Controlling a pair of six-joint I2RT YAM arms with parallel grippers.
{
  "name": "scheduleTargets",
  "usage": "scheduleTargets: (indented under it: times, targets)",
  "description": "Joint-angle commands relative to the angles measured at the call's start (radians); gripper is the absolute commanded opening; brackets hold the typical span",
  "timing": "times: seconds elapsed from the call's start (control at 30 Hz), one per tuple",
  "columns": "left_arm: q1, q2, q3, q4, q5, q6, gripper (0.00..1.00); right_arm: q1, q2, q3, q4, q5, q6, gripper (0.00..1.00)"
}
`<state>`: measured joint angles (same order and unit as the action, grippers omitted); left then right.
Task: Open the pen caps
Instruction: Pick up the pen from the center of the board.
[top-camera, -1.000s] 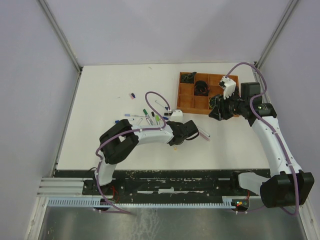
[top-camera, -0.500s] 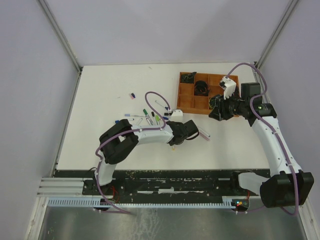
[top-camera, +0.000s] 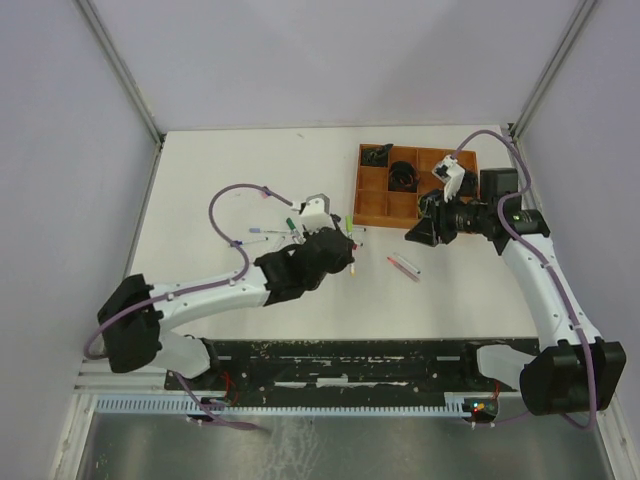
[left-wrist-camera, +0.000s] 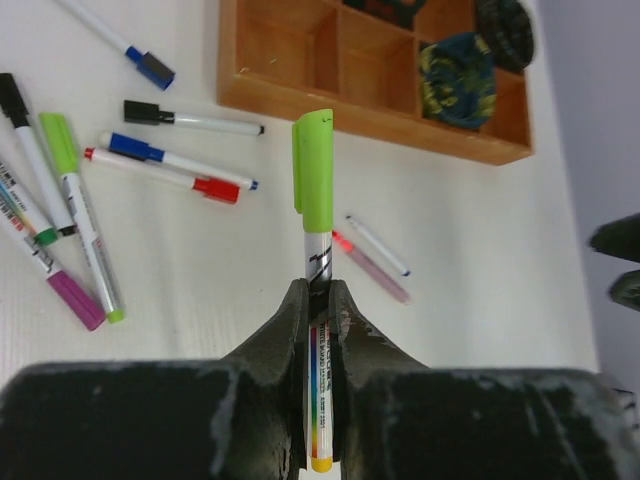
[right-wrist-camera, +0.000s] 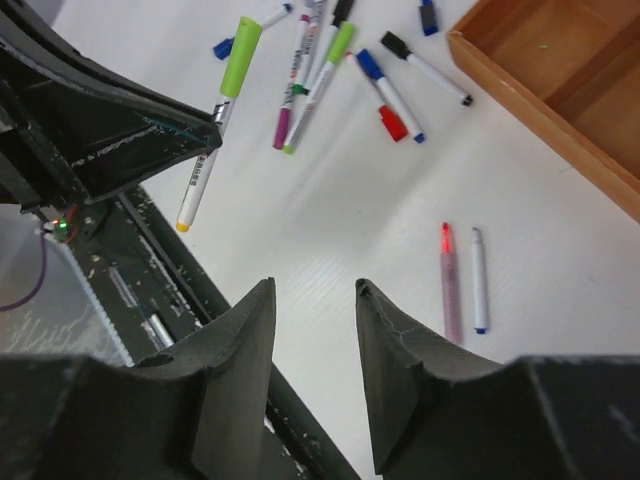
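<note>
My left gripper is shut on a white pen and holds it above the table with its lime-green cap pointing away. From above, this gripper sits mid-table, left of the tray. The right gripper is open and empty, and it faces the held pen from the right. Several capped pens lie in a loose cluster on the table to the left. A pink pen and a white pen lie side by side below the right gripper.
A brown compartment tray stands at the back right, with dark items in some compartments. The black base rail runs along the near table edge. The enclosure walls close in the left, the right and the back.
The left arm has unfolded and swung left. Its gripper has shut on the green-capped pen and lifted it. The right gripper has shifted slightly left and is still open.
</note>
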<state>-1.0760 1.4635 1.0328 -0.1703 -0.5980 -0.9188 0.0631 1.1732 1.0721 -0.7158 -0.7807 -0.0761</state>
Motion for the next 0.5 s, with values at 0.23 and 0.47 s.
scheduleTargets:
  times: [0.23,0.47]
  targets:
    - [0.007,-0.260,-0.440,0.933,0.143,0.117,0.03,0.003,-0.021,-0.196,0.588,-0.455,0.517,0.68]
    - [-0.011,-0.202,-0.503,1.209,0.093,0.156,0.03,0.069,-0.065,-0.286,0.811,-0.409,0.657,0.77]
